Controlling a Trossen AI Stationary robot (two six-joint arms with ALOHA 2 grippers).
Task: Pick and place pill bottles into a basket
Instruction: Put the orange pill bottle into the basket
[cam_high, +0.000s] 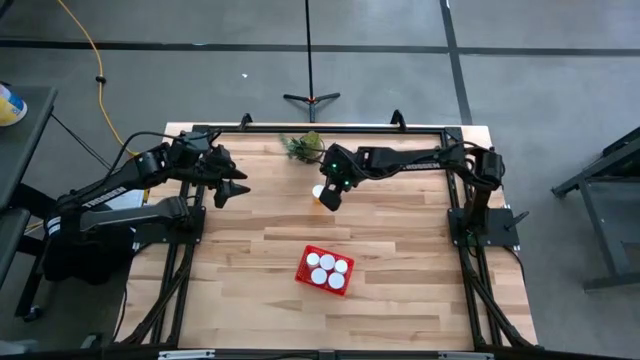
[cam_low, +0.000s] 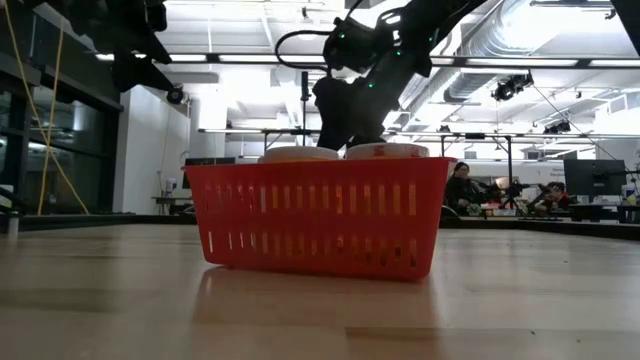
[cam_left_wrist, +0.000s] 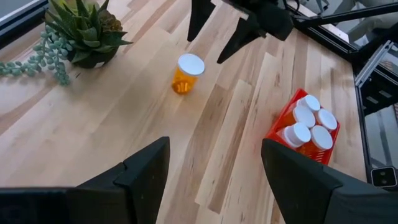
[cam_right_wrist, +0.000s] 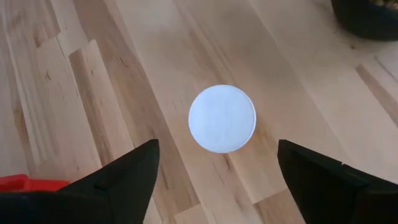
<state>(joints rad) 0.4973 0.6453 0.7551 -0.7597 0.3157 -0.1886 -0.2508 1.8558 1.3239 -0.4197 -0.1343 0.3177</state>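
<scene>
One pill bottle (cam_high: 318, 192), orange with a white cap, stands upright on its base on the table near the far middle. It also shows in the left wrist view (cam_left_wrist: 186, 73). My right gripper (cam_high: 331, 199) hangs above it, open, its fingers above and to one side of the cap (cam_right_wrist: 222, 118) without touching it. The red basket (cam_high: 303, 272) sits on the table nearer the front and holds several bottles (cam_high: 327, 269) standing upright, white caps up. My left gripper (cam_high: 238, 189) is open and empty over the table's far left.
A small green potted plant (cam_high: 303, 146) stands at the far edge just behind the bottle and my right gripper. In the low view the basket (cam_low: 320, 215) fills the middle. Bare wooden table lies around the basket.
</scene>
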